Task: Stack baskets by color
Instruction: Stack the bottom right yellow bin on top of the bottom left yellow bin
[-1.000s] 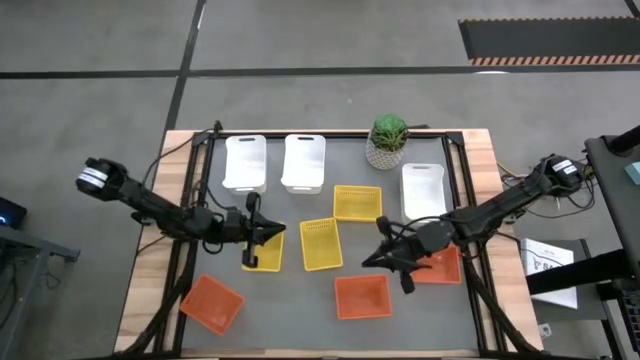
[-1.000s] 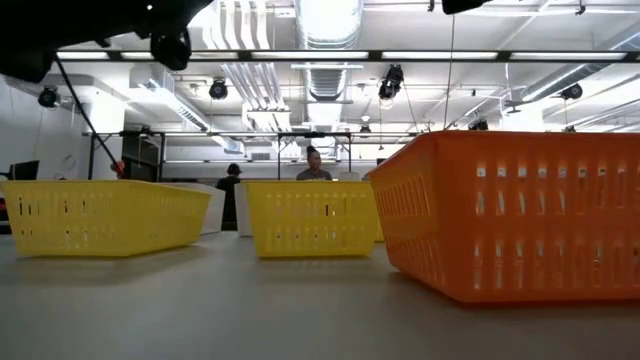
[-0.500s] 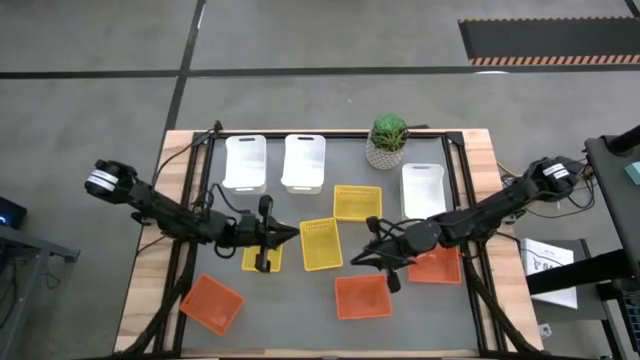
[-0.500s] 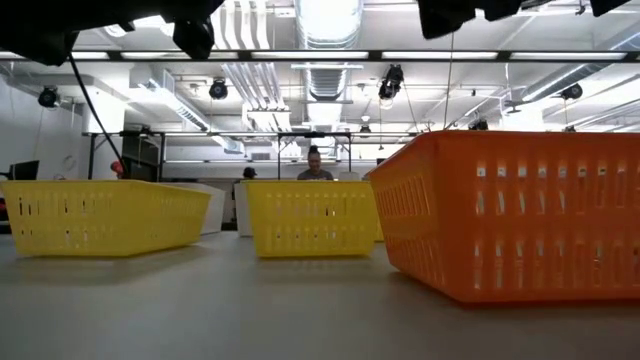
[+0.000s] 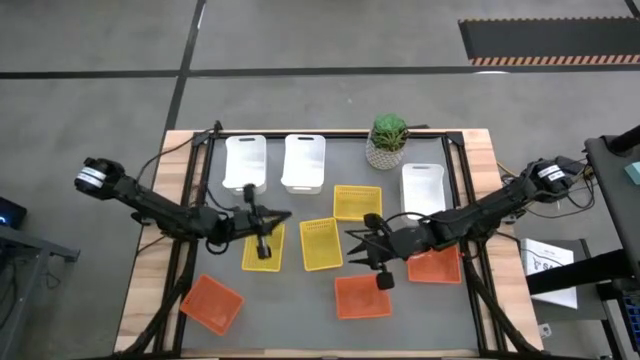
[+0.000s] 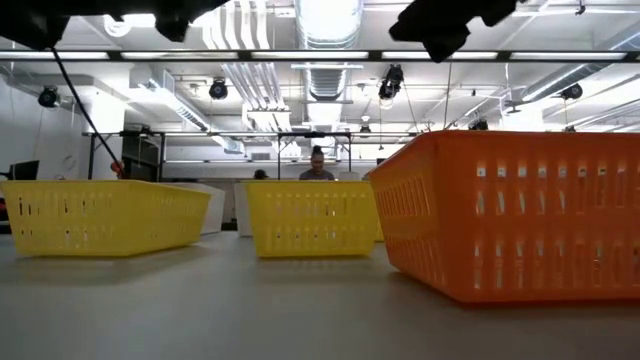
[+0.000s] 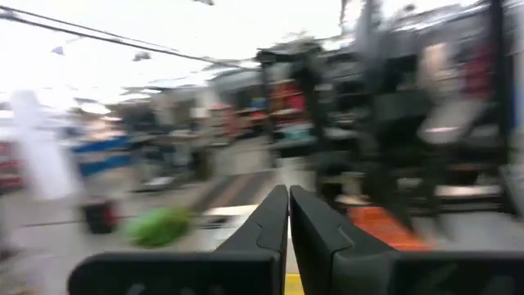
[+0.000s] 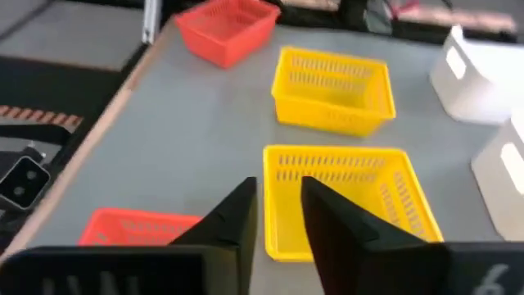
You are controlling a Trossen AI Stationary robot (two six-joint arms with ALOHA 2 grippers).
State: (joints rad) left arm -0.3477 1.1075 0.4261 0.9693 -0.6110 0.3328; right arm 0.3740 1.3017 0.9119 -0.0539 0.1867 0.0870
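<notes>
Apart from a 6 on your right gripper, no text, label, brand or number can be read anywhere in these views. A sheet of paper (image 5: 553,268) beyond the counter's right edge carries dark print, too small to make out.

Your left arm reaches in from the left edge toward the middle, well above the table and stretched out, its tool (image 5: 283,215) pinched fully closed with the two fingers (image 7: 282,225) pressed together. Your right arm stretches in from the right edge, its tool (image 5: 352,243) pointing left with its fingers (image 8: 241,217) parted by a narrow gap, gripping nothing.
</notes>
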